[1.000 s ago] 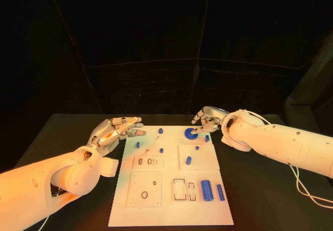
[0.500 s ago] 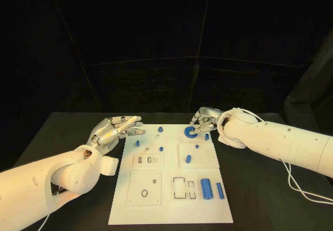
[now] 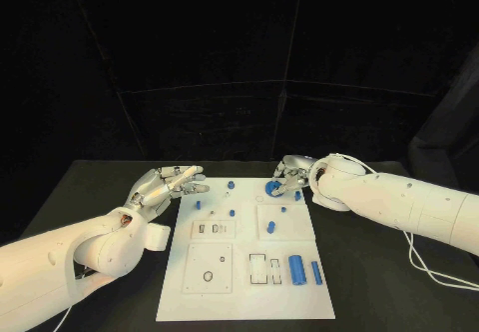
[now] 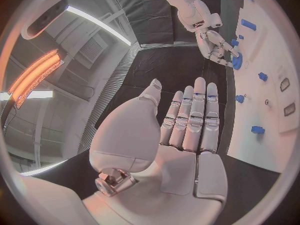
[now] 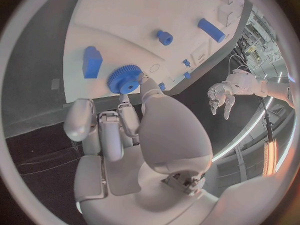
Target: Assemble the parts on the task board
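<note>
The white task board (image 3: 244, 297) lies in the middle of the black table. A blue gear (image 3: 271, 187) sits at the board's far right corner. My right hand (image 3: 291, 174) reaches down onto it and pinches its rim between the thumb and a fingertip (image 5: 142, 78), with the other fingers curled in. The blue gear (image 5: 125, 79) lies next to a blue block (image 5: 92, 61). My left hand (image 3: 166, 185) hovers at the board's far left edge, holding nothing, and its fingers (image 4: 190, 115) are stretched out straight. The right hand (image 4: 215, 44) and the gear (image 4: 236, 61) also show in the left wrist view.
Small blue pegs (image 3: 230, 185) stand scattered over the board's far half. A thick blue cylinder (image 3: 296, 269) and a thin blue rod (image 3: 316, 273) lie at the near right. Slots and holes (image 3: 208, 278) mark the near left. A white cable (image 3: 429, 266) trails off my right arm.
My right hand has edged in closer over the blue gear, and its arm has swung slightly inward. The gear stays in place, and the left hand has barely moved.
</note>
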